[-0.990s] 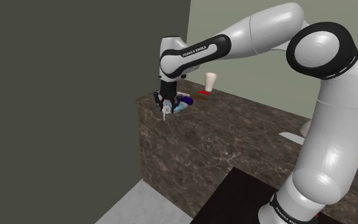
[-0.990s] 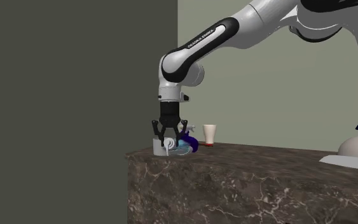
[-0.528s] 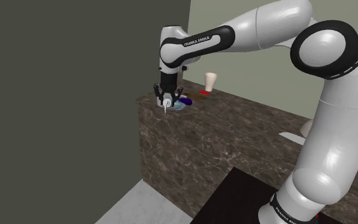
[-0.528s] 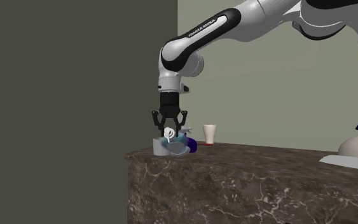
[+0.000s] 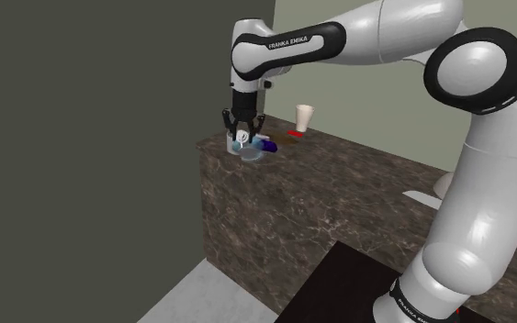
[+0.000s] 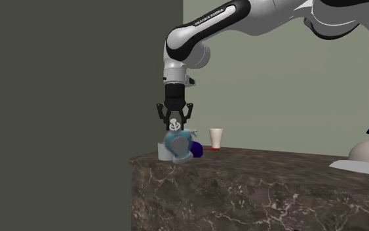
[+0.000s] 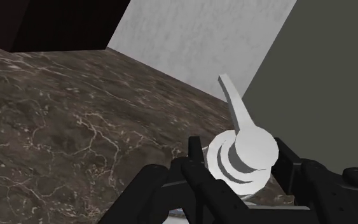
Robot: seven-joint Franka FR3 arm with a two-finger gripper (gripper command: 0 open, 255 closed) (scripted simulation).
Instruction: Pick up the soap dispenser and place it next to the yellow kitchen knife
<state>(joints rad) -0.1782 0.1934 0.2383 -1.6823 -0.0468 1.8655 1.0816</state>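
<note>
So pincer (image 6: pixel 174 122) clasps soap dispenser (image 6: pixel 177 142) by pump, nr counter (image 6: pixel 255 190) edge.

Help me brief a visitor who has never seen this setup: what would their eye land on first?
The big white arm arching over the dark marbled counter dominates. At the counter's far corner its black jaws clasp the white pump head of a pale blue soap dispenser, which sits among other small objects. A white cup stands farther along the counter.
</note>
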